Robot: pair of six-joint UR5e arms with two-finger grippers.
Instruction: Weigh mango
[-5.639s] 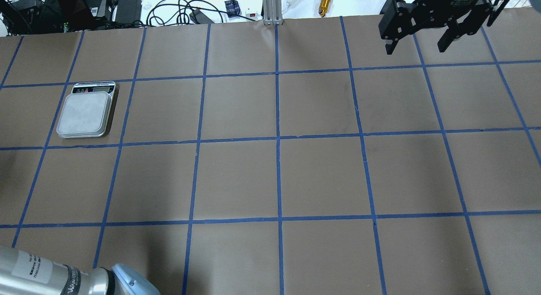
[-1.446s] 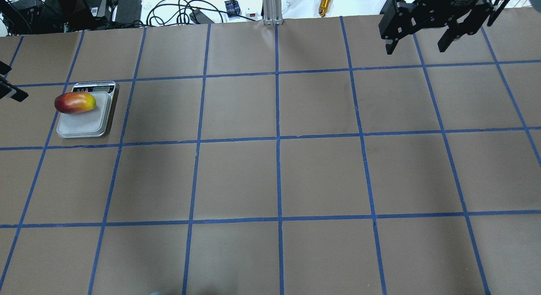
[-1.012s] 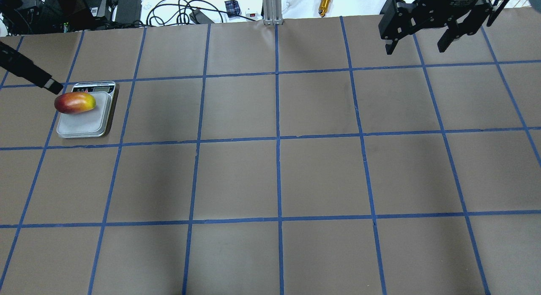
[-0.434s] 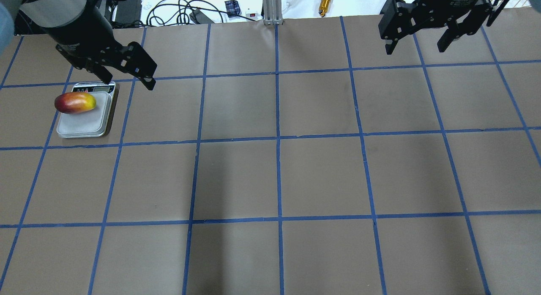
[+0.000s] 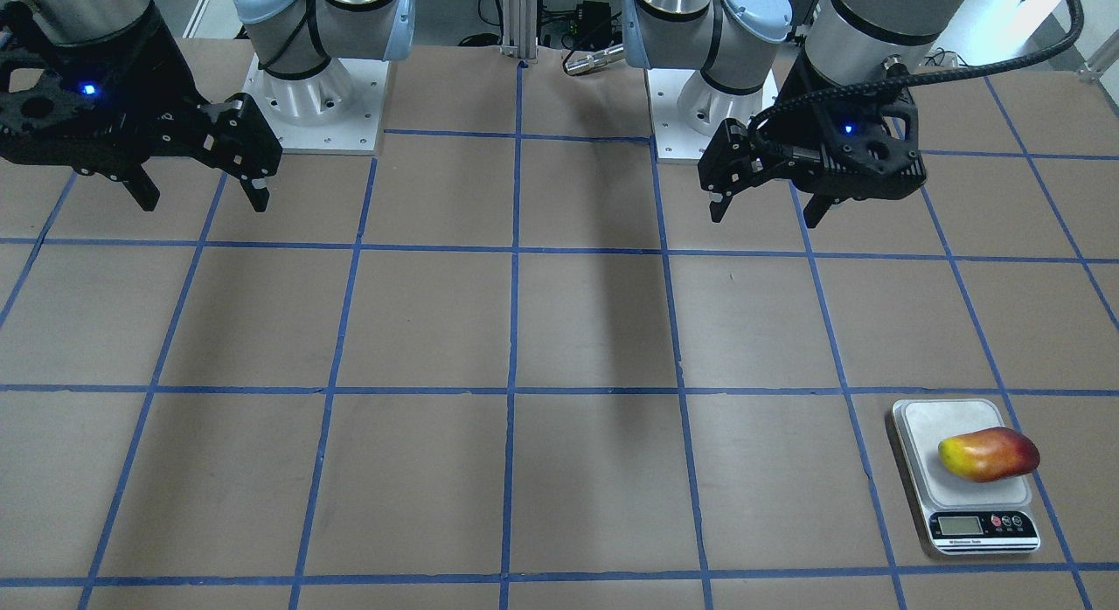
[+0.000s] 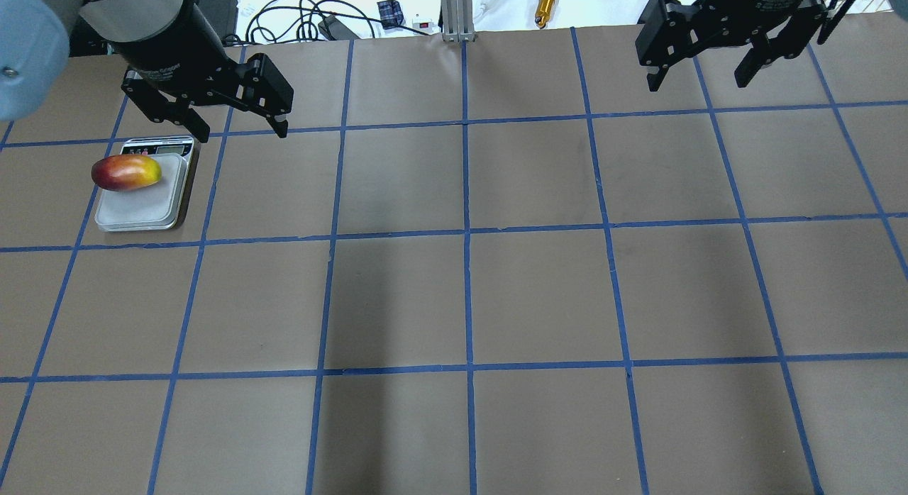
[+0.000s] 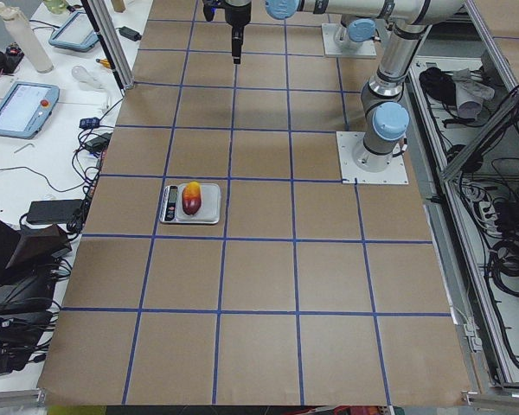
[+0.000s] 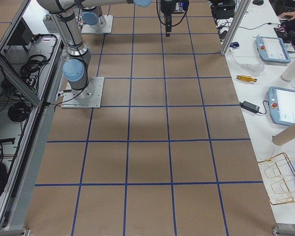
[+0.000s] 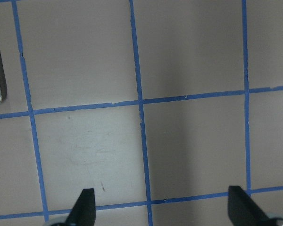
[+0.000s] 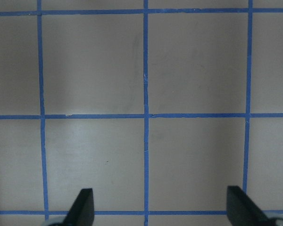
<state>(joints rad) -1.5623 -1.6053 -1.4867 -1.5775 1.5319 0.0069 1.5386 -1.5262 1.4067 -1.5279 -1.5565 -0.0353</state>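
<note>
Whereas the scale's platform lay bare some seconds ago, the front-facing view now shows the mango (image 5: 989, 454) lying across the scale (image 5: 928, 418), towards its display end, with the red tip reaching about to the platform's edge; the left pincer (image 5: 765, 215) hangs well apart from it with jaws wide and empty, and the right pincer (image 5: 204, 199) is likewise wide and empty over the far side of the bench (image 5: 437, 330); the placing looks done and only the reading remains, though the digits are too small to make out. Overhead, the left pincer has swung in from the bench's left edge and seems to sit just past the display; the front-facing view corrects that closeness. From the left end, the mango sits wholly on the scale, touching nothing else. From the right end, neither mango nor scale shows. The left wrist view catches only the scale's rim at its edge; both wrist views show bare bench between spread fingertips.
</note>
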